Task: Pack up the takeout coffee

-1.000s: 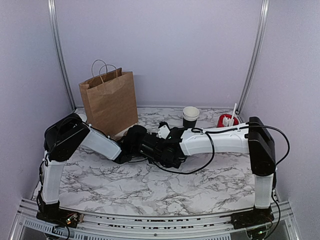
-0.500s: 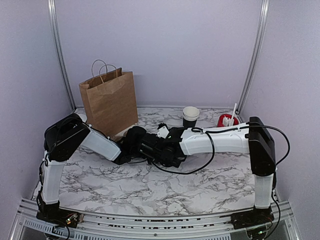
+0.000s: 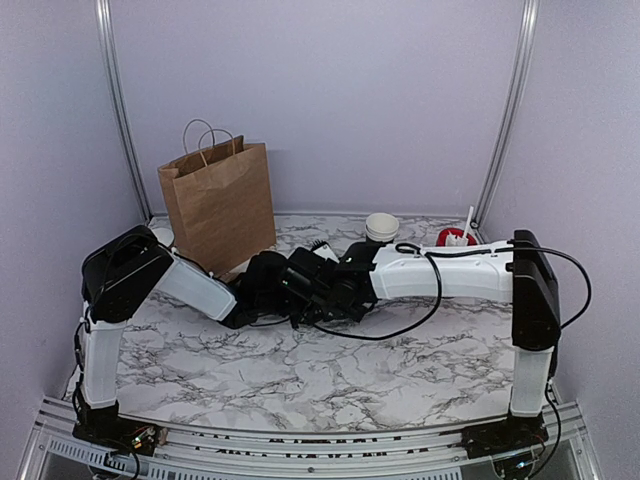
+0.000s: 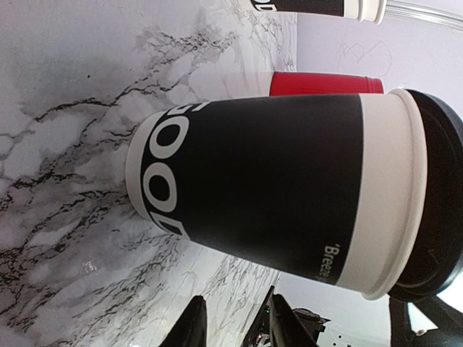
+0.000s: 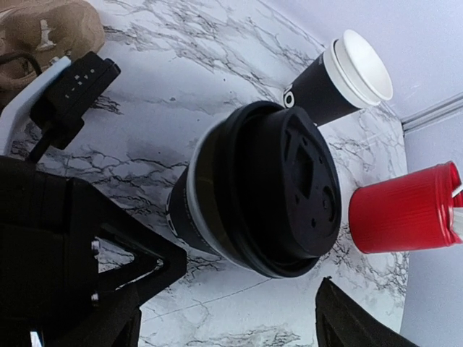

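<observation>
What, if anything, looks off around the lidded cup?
No spill or damage. The black lid on the takeout coffee may not be snapped down: the cup's white rim shows bare beside it in the left wrist view. Right claw stands open just short of it.

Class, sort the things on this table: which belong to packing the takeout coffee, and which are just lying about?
For the job: coffee cup, lid, paper bag.
Lying about: stack of cups, red cup of sticks.
</observation>
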Available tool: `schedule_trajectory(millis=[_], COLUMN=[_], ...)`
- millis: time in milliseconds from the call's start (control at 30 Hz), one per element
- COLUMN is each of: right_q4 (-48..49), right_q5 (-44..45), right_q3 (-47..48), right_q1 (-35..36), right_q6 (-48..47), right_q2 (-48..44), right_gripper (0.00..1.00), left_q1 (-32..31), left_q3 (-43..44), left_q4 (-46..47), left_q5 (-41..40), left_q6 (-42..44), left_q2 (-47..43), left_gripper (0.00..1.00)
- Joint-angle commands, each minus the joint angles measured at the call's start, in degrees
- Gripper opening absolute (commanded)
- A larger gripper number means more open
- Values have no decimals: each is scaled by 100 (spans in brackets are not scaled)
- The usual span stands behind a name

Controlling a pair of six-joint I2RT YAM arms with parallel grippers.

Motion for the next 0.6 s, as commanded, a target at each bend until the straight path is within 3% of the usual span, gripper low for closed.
schedule_trajectory(millis=[0, 267, 567], right_q4=[272, 534, 1155], right_q5=[-538, -1520, -2885], right_q3=[249, 281, 67], right_q1=[-75, -244, -1095], right_q6=[-213, -530, -853], right_q2=[-349, -730, -1457], right_gripper=[83, 90, 80], left_q1=[44, 96, 132], left_q3=[-82, -342, -477], left_q4=[167, 146, -828], left_q5=[8, 9, -201], left_q6=[120, 214, 1042], left_q2=[-263, -474, -1093], left_gripper=[31, 31, 31])
